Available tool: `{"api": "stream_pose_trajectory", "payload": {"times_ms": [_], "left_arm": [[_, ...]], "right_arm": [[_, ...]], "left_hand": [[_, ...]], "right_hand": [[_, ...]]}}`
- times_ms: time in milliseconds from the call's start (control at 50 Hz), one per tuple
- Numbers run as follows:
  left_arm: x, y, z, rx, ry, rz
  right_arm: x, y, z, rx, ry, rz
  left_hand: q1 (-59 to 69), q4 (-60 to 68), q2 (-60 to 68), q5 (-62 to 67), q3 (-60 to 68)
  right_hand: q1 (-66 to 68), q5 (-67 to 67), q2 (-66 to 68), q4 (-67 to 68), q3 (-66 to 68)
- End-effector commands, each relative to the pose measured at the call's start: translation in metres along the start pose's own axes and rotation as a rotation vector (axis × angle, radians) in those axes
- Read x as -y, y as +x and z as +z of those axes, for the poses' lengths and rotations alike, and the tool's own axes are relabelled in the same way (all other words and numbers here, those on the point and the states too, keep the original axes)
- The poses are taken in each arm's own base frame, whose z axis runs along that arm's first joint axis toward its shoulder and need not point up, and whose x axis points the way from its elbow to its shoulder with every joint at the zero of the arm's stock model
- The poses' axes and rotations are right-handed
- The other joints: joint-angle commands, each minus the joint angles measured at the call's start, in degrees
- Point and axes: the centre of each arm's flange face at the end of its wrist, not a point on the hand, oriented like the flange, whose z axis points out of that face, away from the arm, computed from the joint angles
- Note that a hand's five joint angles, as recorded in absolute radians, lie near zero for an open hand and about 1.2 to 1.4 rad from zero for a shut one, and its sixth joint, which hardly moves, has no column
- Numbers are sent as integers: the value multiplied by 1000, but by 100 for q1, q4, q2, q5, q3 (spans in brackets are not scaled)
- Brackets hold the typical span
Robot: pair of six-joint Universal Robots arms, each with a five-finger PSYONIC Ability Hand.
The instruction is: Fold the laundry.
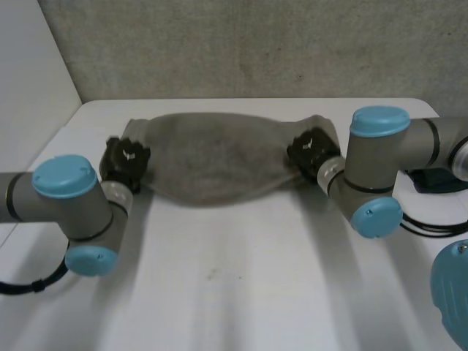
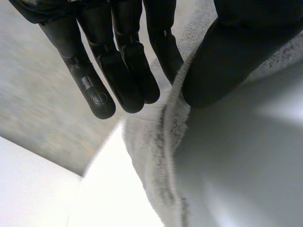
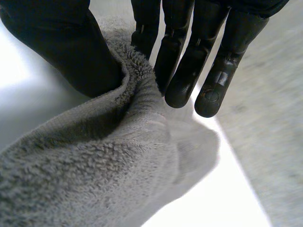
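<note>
My left robot hand point(image 1: 124, 162) pinches one short end of the grey towel point(image 1: 216, 157) between thumb and straight fingers. My right robot hand point(image 1: 311, 150) pinches the other end the same way, so the towel hangs stretched between them, middle sagging, over the far side of the table point(image 1: 241, 278). I judge this hold is meant to spread it for a fold. The wall point(image 1: 241, 44) stands close behind, and my arms flank the towel.

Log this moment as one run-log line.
task: fold laundry | towel: stretched between both hands, far side of table | left hand: pinching towel's left end | right hand: pinching towel's right end
</note>
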Motion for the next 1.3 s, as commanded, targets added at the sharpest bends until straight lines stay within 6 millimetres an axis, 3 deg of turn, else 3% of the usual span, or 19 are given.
{"api": "stream_pose_trajectory", "payload": {"times_ms": [20, 140, 220, 300, 380, 440, 520, 620, 760, 920, 1080, 1100, 1120, 1140, 1160, 1180, 1260, 1300], "left_arm": [[-4, -19, -32, -46, -116, 123], [5, -42, -73, -84, -203, 152], [8, -47, -111, -176, -305, 174], [2, -37, -159, -394, -469, 234], [5, -29, -172, -514, -493, 236], [11, -31, -161, -485, -433, 225], [16, -32, -131, -403, -342, 223], [30, -29, -83, -271, -173, 223], [28, -15, -19, -126, -23, 201], [29, 6, 25, -14, 107, 207], [21, 20, 51, 6, 139, 203], [20, 21, 52, 6, 139, 203], [19, 22, 53, 4, 139, 203], [18, 24, 53, -1, 137, 203], [17, 27, 51, -7, 136, 204], [18, 29, 50, -12, 139, 204], [27, 32, 44, -17, 154, 201], [35, 26, 41, 1, 176, 195]], "right_arm": [[5, 2, -36, 113, -126, 2], [23, 12, -89, 194, -209, 4], [16, 4, -125, 308, -319, -27], [2, -6, -172, 474, -440, -154], [-2, -6, -179, 501, -428, -217], [-1, -4, -167, 434, -392, -208], [-8, -7, -144, 369, -372, -190], [-12, -1, -116, 254, -355, -190], [-18, 6, -74, 95, -292, -197], [-25, 8, -34, 33, -257, -218], [-29, 9, -2, -27, -211, -222], [-29, 10, 0, -35, -206, -222], [-28, 11, 1, -42, -204, -221], [-27, 13, 1, -61, -202, -216], [-26, 16, 1, -73, -204, -211], [-25, 18, 1, -87, -207, -208], [-8, 40, -4, -184, -177, -189], [9, 61, -11, -259, -130, -162]], "left_hand": [[1498, 1107, 1123, 1593, 1155], [1498, 1107, 1123, 1593, 1155], [1498, 1107, 1123, 1593, 1155], [1498, 1107, 1123, 1593, 1155], [1498, 1107, 1123, 1593, 1155], [1498, 1107, 1123, 1593, 1155], [1498, 1107, 1123, 1593, 1155], [1498, 1107, 1123, 1593, 1155], [1498, 1107, 1123, 1593, 1155], [1498, 1107, 1123, 1593, 1155], [1498, 1107, 1123, 1593, 1155], [1498, 1107, 1123, 1593, 1155], [950, 559, 575, 1046, 608], [-704, -1095, -1079, -608, -1046], [-4767, -5158, -5142, -4671, -5109], [-5502, -5893, -5877, -5407, -5845], [-5502, -5893, -5877, -5407, -5845], [-5502, -5893, -5877, -5407, -5845]], "right_hand": [[2450, 1322, 1311, 1178, 1251], [2450, 1322, 1311, 1178, 1251], [2450, 1322, 1311, 1178, 1251], [2450, 1322, 1311, 1178, 1251], [2450, 1322, 1311, 1178, 1251], [2450, 1322, 1311, 1178, 1251], [2450, 1322, 1311, 1178, 1251], [2450, 1322, 1311, 1178, 1251], [2450, 1322, 1311, 1178, 1251], [2450, 1322, 1311, 1178, 1251], [2450, 1322, 1311, 1178, 1251], [1973, 845, 834, 701, 774], [186, -942, -953, -1086, -1012], [-3728, -4857, -4867, -5001, -4927], [-4550, -5678, -5689, -5822, -5749], [-4550, -5678, -5689, -5822, -5749], [-4550, -5678, -5689, -5822, -5749], [-4550, -5678, -5689, -5822, -5749]]}}
